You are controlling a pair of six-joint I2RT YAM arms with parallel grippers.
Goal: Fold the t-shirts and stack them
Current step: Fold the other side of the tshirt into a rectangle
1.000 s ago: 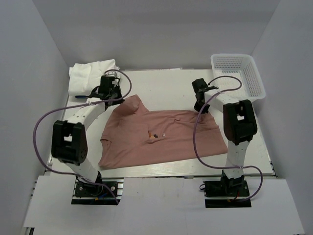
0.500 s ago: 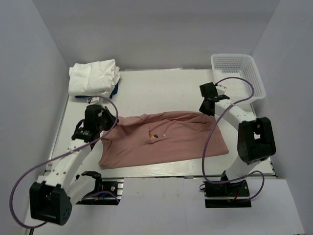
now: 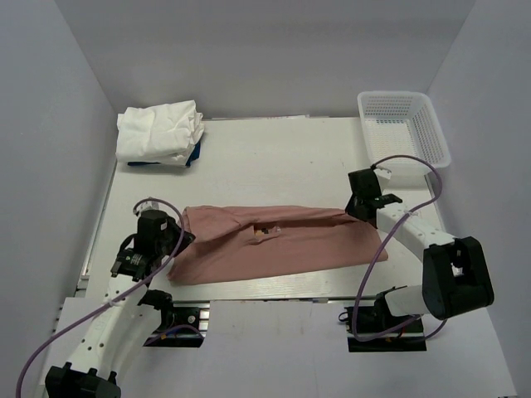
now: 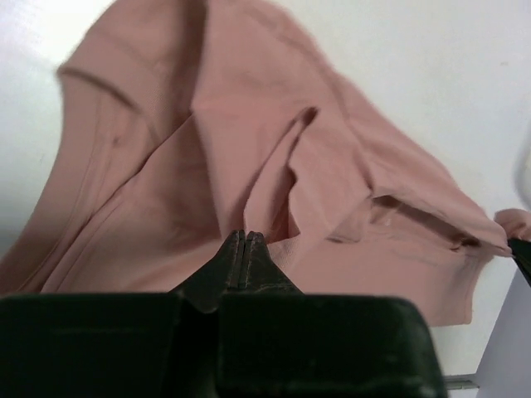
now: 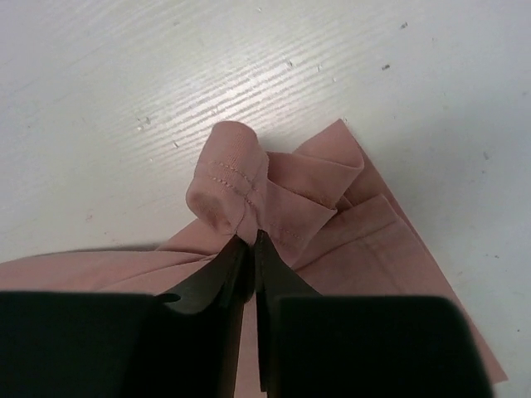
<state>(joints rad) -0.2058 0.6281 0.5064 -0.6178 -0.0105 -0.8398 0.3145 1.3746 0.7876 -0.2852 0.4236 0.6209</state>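
From above, the pink t-shirt (image 3: 282, 249) lay folded lengthwise on the near bench (image 3: 274, 157) between the left tool (image 3: 177, 235) and right tool (image 3: 353, 213), with the white t-shirts (image 3: 159, 131) piled far-left. In the left wrist view, that tool (image 4: 243, 242) was pinched shut on a pink fold. In the right wrist view, that tool (image 5: 251, 245) clamped a bunched, hemmed corner.

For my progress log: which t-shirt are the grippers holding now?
The dusty pink t-shirt, stretched across the middle: the left gripper and right gripper each pinch it. The white t-shirts lie piled at the far left corner.
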